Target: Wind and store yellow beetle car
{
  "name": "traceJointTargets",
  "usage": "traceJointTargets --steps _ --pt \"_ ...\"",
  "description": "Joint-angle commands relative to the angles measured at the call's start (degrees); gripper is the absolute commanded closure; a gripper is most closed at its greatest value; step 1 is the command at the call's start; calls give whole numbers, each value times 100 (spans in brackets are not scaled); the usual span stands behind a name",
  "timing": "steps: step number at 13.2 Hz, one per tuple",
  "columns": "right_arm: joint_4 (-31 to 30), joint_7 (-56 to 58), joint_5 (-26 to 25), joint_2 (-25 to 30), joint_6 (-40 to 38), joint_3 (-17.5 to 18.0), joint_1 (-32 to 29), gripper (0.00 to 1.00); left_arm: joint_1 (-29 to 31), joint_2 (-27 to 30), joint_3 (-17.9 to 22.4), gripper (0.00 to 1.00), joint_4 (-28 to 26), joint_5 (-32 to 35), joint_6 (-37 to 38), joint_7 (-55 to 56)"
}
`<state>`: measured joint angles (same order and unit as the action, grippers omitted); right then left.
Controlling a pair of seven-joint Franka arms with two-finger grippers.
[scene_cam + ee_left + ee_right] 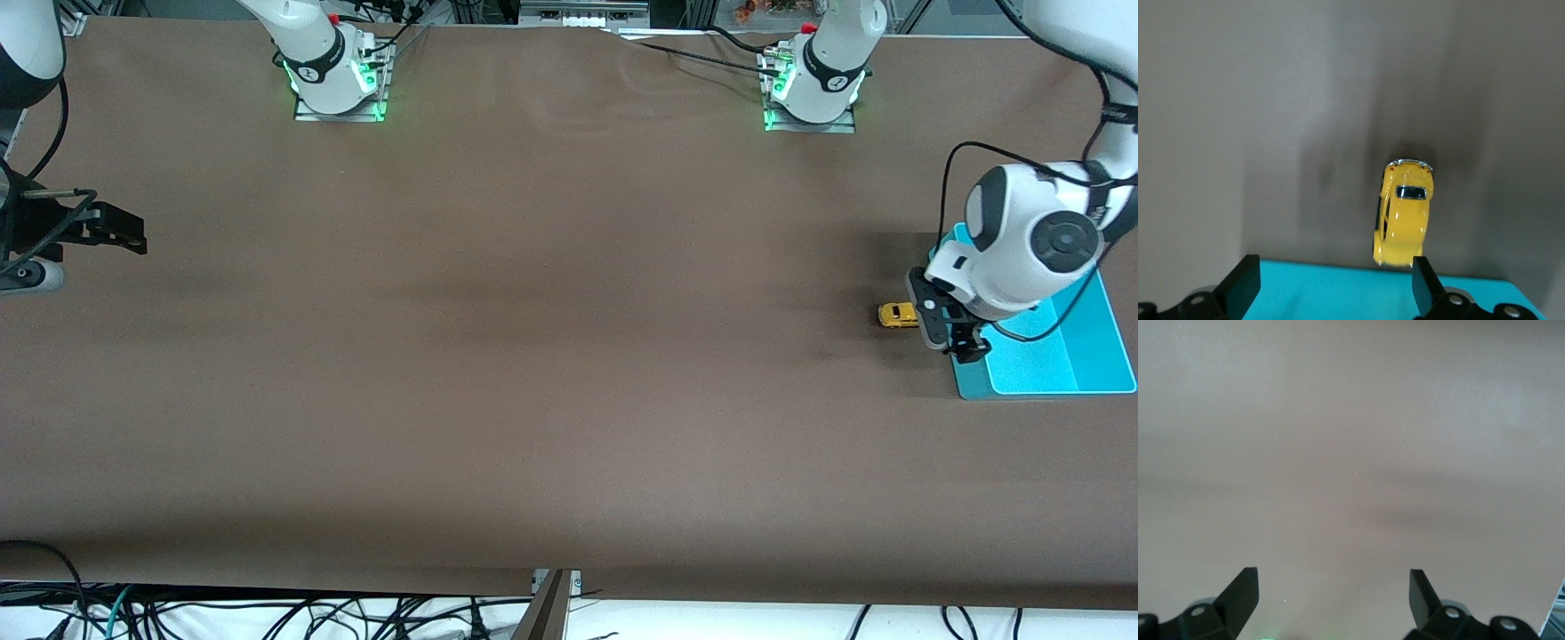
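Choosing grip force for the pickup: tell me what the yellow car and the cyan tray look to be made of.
Yellow car: glossy painted shell with highlights along the roof and a bright chrome-like bumper; probably die-cast metal, though hard plastic would look the same.
Cyan tray: flat, evenly coloured, low-sheen surface with a raised rim; likely moulded plastic.
The open left gripper hovers over the tray's edge beside the car.

One yellow beetle car (898, 315), one cyan tray (1090, 356), four arms.
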<state>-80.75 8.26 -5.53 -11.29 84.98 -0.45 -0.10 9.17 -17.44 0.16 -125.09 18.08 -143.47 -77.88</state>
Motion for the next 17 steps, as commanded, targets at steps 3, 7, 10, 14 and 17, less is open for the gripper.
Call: traceJointTargets --steps 3,7,10,14,17 --pt "-372 -492 228 356 -51 72 -218 0 366 -321 -43 0 -323 327 -682 -227" --pt "-381 -606 228 286 -60 54 -210 0 436 -656 -43 0 -472 327 -1148 -227" --pt "-345 -580 219 242 -25 45 -183 0 436 -647 -51 0 -543 327 -1149 -245" --pt "-345 -597 219 224 -16 45 -183 0 428 -532 -69 2 -543 327 -1078 -297" --pt "-337 -633 202 101 19 72 -131 0 428 -533 -78 88 -517 327 -1087 -386"
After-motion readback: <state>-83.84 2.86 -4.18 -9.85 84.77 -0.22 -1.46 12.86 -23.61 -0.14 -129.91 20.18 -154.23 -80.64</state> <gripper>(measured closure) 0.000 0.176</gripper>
